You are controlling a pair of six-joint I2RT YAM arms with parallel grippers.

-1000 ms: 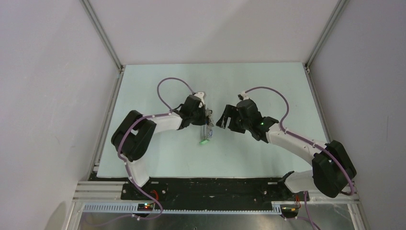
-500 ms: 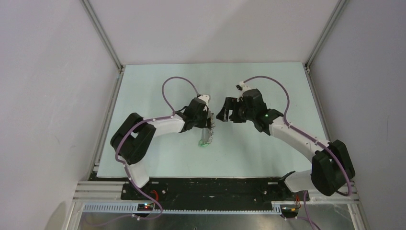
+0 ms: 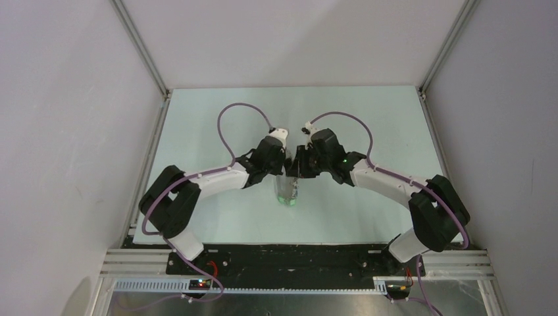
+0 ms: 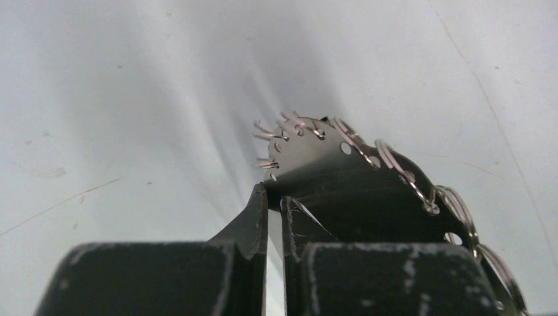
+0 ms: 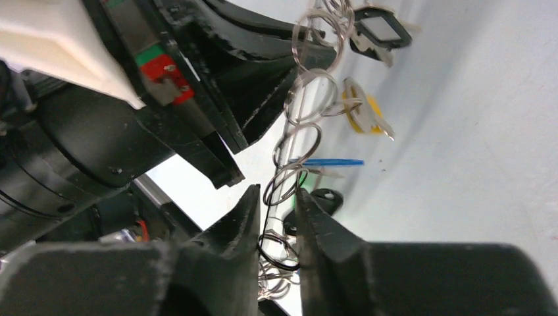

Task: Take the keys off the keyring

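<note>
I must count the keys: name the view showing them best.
Right wrist: keys with black, yellow and blue heads hang apart on small rings. Top external shows a tiny cluster with a green speck; left wrist shows only rings, no keys.

The top camera hangs high above and behind the arm bases (image 3: 189, 245), looking down on the whole bench (image 3: 368, 118), with the bases at 6 o'clock. The left wrist camera sits close behind the left tool (image 4: 274, 197) and looks along it. The right wrist camera does the same at the right tool (image 5: 276, 193). All three views share the keyring (image 4: 349, 179).
</note>
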